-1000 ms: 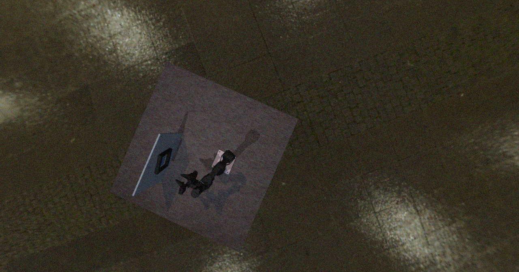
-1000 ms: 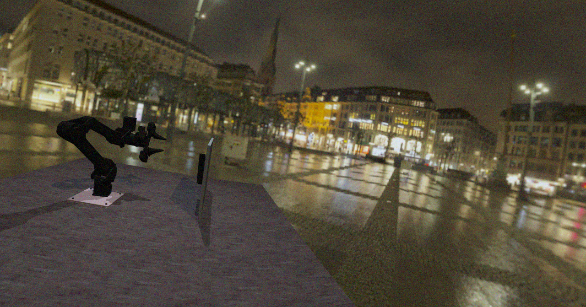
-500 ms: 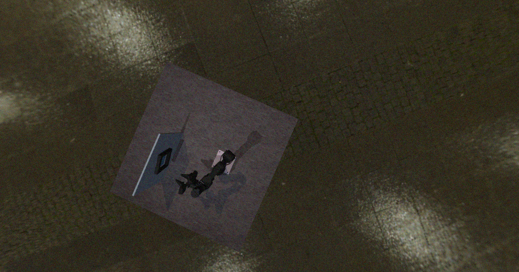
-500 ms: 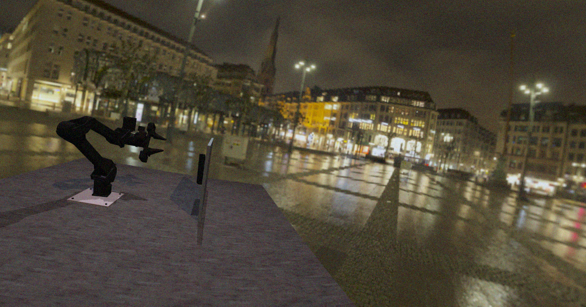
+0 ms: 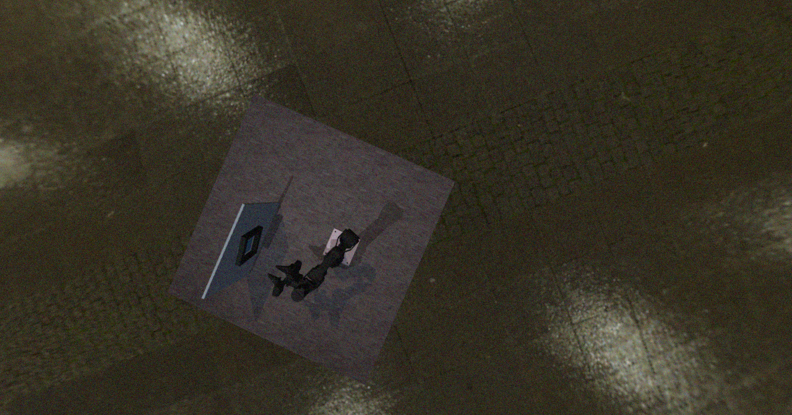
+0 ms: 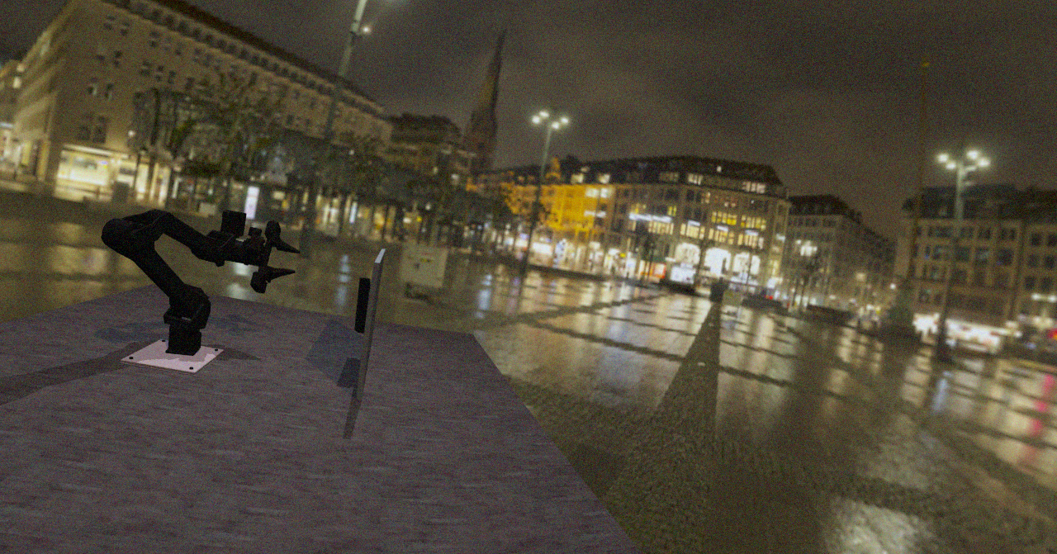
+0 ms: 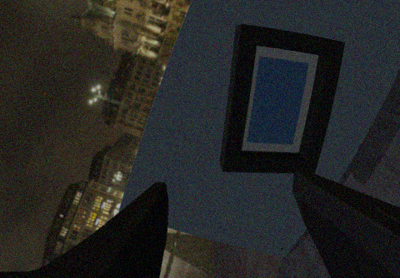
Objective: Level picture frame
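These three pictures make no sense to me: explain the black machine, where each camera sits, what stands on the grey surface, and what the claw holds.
The black machine is a robot arm bolted to a white base plate on a grey table. At its tip is a gripper, a two-fingered claw.

One picture looks straight down from high above. Another looks from the side, a little above the table. The third comes from a camera on the arm's wrist, so the dark shapes at its bottom corners are the claw's own fingers.

On the table stands a thin upright wall panel. A black picture frame with a blue middle hangs on the side facing the arm.

The claw holds nothing: its fingers stand apart, short of the frame, with open air between.
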Robot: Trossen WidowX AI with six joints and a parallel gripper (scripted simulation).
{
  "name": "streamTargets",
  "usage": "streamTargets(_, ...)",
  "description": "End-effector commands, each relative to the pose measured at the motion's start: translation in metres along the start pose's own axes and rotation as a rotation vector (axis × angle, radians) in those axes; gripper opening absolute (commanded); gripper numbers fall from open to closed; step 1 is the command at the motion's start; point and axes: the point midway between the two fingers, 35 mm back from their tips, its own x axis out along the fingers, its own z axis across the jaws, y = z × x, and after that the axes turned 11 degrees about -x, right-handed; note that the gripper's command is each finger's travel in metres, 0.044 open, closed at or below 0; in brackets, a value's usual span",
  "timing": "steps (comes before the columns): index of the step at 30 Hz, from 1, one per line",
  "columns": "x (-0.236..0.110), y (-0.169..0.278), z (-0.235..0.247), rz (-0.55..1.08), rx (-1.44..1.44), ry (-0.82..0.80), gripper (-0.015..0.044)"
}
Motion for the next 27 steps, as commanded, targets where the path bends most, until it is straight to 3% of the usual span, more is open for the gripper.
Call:
streamTargets(1,0.0,-0.001,0.0,-0.004,-0.005,0.003,0.026)
streamTargets(9,0.005,0.002,-0.001,-0.001,0.012,0.0,0.026)
streamTargets(18,0.067,0.014,-0.032,-0.008,0.16,-0.003,0.026)
streamTargets(27,0.068,0.014,-0.033,-0.008,0.162,-0.004,0.026)
